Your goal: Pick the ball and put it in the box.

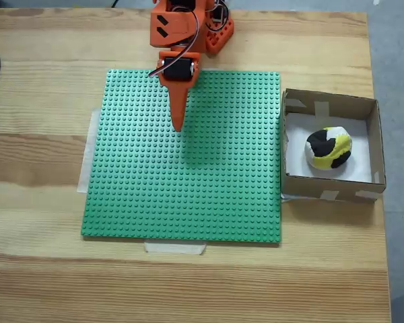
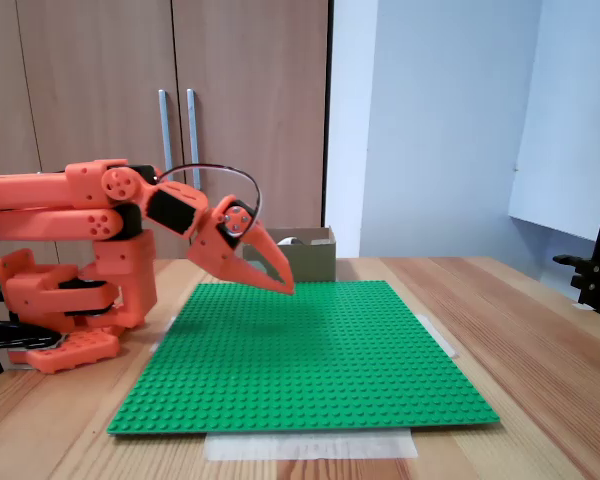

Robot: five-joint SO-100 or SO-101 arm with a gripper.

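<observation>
The yellow, white and black ball (image 1: 328,148) lies inside the brown cardboard box (image 1: 376,145), on its white bottom, at the right of a fixed view from above. In a fixed view from the side, the box (image 2: 310,258) stands behind the arm at the table's far side, with a sliver of the ball (image 2: 287,241) above its rim. My orange gripper (image 1: 178,126) hangs shut and empty over the upper middle of the green baseplate (image 1: 188,195), well left of the box. From the side, the gripper (image 2: 285,286) points down toward the plate, a little above it.
The green studded baseplate (image 2: 300,355) is taped to the wooden table. The arm's orange base (image 2: 65,300) sits at the plate's edge. Wooden cupboard doors (image 2: 170,120) stand behind the table. A black stand (image 2: 595,270) is at the right.
</observation>
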